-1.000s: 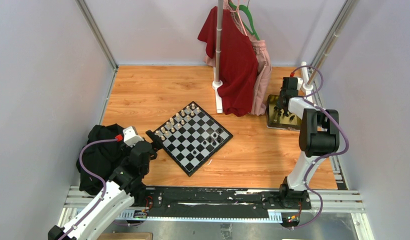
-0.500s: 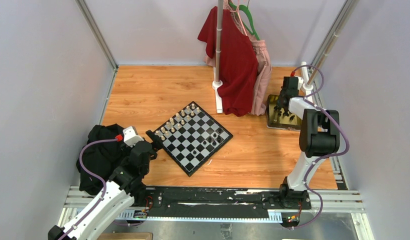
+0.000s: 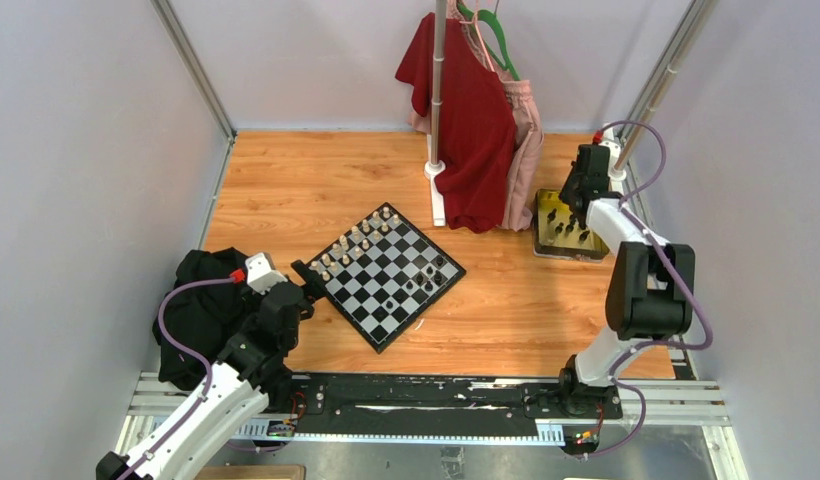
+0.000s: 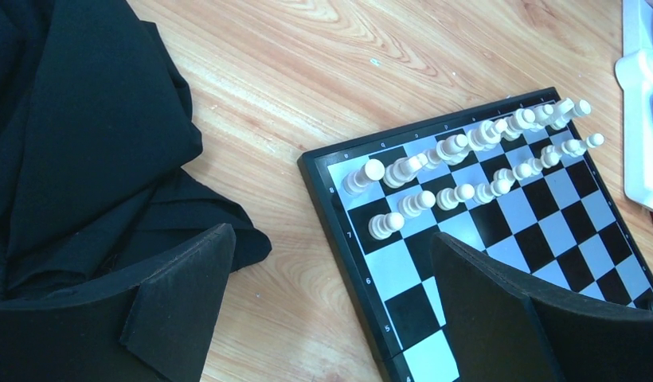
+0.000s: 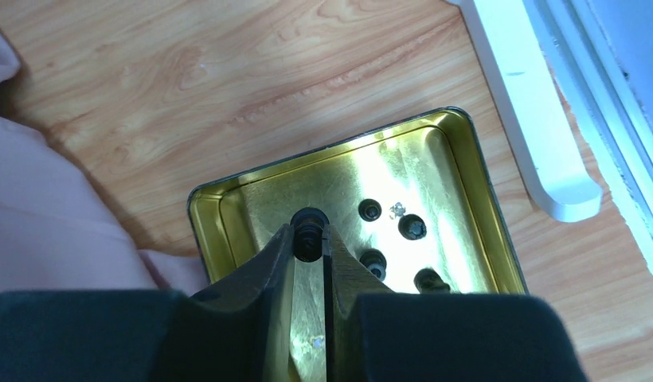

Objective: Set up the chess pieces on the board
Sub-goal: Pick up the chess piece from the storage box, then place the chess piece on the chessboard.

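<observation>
Right arm: we see it reaching out to the far right of the table (image 3: 286, 190), elbow raised and wrist tipped down over the tray (image 3: 542, 243).
Right gripper (image 5: 309, 239): clenched on a black piece (image 5: 308, 232), which sits pinched between the two fingertips. We cannot tell whether the piece touches the tray floor.
Left arm: we find it low at the near left, forearm angled toward the board (image 3: 381, 300).
Left gripper (image 4: 331, 243): released, fingers spread wide with nothing between them. One finger (image 4: 188, 286) lies over the black cloth (image 4: 76, 135), the other over the board's near edge.
Tray: shiny yellow, shallow, just beside the pink garment (image 5: 52, 215). Several loose black pieces (image 5: 412, 228) stand in it, to the right of the pinched one.
Board: set diagonally mid-table, well apart from the tray. Cream pieces (image 4: 453, 146) fill two rows along its left side, upright and close together. A few dark pieces (image 3: 429, 275) stand near its right corner; from the top view we cannot count them.
</observation>
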### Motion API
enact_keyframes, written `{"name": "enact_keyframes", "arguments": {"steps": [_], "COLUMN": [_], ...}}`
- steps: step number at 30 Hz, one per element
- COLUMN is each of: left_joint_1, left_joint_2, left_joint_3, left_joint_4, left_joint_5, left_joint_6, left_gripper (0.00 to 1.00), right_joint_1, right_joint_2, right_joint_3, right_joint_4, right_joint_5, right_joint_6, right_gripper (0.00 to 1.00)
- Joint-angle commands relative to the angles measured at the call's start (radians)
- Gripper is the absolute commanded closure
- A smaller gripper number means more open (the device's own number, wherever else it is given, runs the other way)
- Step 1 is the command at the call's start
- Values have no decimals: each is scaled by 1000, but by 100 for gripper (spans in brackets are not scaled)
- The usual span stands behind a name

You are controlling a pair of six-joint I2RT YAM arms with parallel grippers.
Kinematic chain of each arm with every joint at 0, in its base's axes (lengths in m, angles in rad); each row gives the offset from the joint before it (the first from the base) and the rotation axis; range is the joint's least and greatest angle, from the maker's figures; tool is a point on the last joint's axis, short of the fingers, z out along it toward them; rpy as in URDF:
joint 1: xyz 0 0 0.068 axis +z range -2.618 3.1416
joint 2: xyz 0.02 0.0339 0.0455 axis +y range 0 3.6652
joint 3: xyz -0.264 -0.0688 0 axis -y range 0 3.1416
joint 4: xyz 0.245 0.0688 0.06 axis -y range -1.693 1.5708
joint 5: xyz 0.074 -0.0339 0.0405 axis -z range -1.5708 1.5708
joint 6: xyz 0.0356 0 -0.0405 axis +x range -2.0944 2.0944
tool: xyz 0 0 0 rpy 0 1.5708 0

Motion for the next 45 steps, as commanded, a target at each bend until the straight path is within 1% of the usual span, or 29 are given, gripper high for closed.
{"name": "enact_keyframes", "arguments": {"steps": [1, 3, 8, 12, 16, 19, 24, 31, 37, 45], "left_joint_1": [-7, -7, -7, -7, -6, -7, -7, -6, -6, -7], "left_joint_2": [-12, -15, -17, -25, -42, -47, -38, -8, 12, 35], "left_joint_3": [-5, -4, -4, -6, -10, -10, -10, -4, -2, 1], "left_joint_4": [27, 24, 23, 18, 12, 10, 14, 27, 44, 54], "left_joint_5": [-12, -12, -14, -14, -15, -15, -15, -14, -2, 4], "left_joint_6": [4, 4, 3, 3, 1, 1, 0, 2, 15, 20], "left_gripper": [0, 0, 0, 0, 0, 0, 0, 0, 0, 0], "right_joint_1": [20, 41, 171, 276, 418, 502, 623, 809, 897, 981], "right_joint_2": [-109, -161, -289, -384, -439, -462, -474, -467, -449, -344], "right_joint_3": [-49, -78, -124, -151, -161, -164, -172, -198, -222, -189], "right_joint_4": [-13, -33, -90, -152, -223, -274, -322, -333, -329, -303], "right_joint_5": [-2, 5, 18, -2, 1, 2, 2, 88, 69, 20], "right_joint_6": [2, -4, -33, -48, -71, -82, -89, -85, -84, -97], "right_gripper": [100, 100, 100, 100, 100, 100, 100, 100, 100, 100]}}
